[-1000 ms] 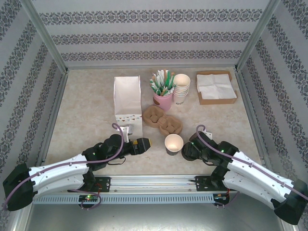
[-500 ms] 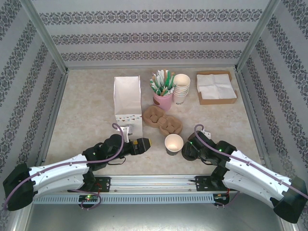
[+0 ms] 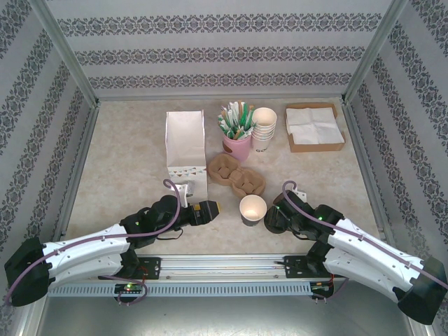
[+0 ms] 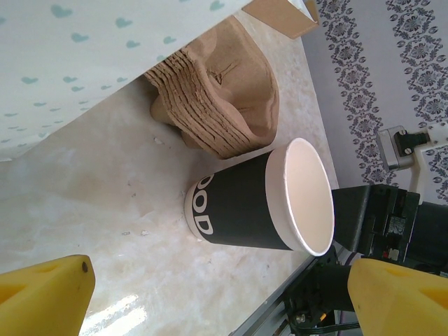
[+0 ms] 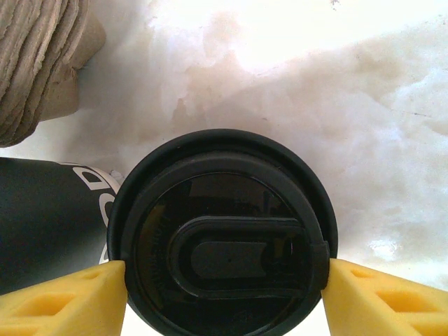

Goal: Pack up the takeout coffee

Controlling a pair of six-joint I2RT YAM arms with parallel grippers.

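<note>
At the near edge of the desk (image 3: 126,161), the left end effector (image 3: 210,208) lies low and points toward the right edge. In the left wrist view its yellow fingers (image 4: 42,297) stand wide apart, with nothing between them. The coffee cup (image 4: 245,203) is just ahead of them.

The right end effector (image 3: 271,220) sits to the right of the cup and points toward the left edge. In the right wrist view its two yellow fingers (image 5: 63,297) press against opposite sides of a black lid (image 5: 224,231), so it is clamped on the lid. The pale desk shows beyond the lid, and the cup's dark wall (image 5: 49,210) is just beside it. I cannot tell whether the lid rests on the desk or hangs above it.

The coffee cup (image 3: 253,208) stands upright and uncovered between the two end effectors, near the middle of the near edge. It is dark outside with white lettering and pale inside.

Just behind the cup lies a stack of brown cup carriers (image 3: 238,176). To its left, a white paper bag (image 3: 185,150) stands upright with its mouth open.

Farther back, near the middle of the far edge, a pink cup (image 3: 236,145) holds a bunch of sticks and packets. A stack of paper cups (image 3: 264,129) stands just beside it on the right. Toward the far right corner, a shallow brown box (image 3: 315,145) holds white napkins.
</note>
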